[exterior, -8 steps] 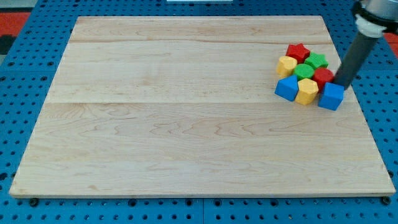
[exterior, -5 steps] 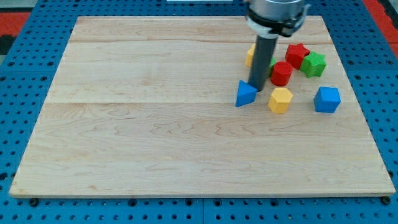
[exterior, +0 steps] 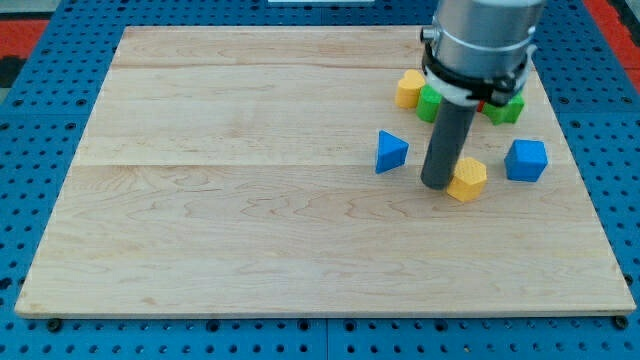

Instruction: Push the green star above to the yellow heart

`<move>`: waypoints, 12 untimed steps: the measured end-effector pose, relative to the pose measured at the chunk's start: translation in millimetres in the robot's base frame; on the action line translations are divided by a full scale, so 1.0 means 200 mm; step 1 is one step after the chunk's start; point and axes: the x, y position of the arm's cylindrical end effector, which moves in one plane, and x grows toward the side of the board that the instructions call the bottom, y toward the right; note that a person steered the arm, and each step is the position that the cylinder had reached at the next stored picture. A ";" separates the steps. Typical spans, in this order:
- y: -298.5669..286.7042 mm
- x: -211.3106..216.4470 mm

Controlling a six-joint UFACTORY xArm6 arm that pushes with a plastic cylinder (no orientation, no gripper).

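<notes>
My tip (exterior: 437, 186) rests on the board right of centre, touching or nearly touching the left side of a yellow block (exterior: 468, 180). Another yellow block (exterior: 407, 88), possibly the heart, lies near the view's top. A green block (exterior: 429, 103) sits just right of it, partly hidden by the rod. A second green block (exterior: 508, 108), possibly the star, peeks out on the arm's right. Both green shapes are hard to make out.
A blue triangular block (exterior: 391, 151) lies left of my tip. A blue cube (exterior: 526, 160) lies to its right, near the board's right edge (exterior: 590, 190). The arm's body hides the blocks behind it, including the red ones.
The rod swept left through the tight cluster and scattered the blocks. It then moved down and right, from beside the blue triangle to the lower yellow block, which shifted down and right.
</notes>
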 end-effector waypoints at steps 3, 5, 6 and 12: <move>0.49 0.02; 0.65 -0.34; 0.68 -0.36; 0.25 -0.96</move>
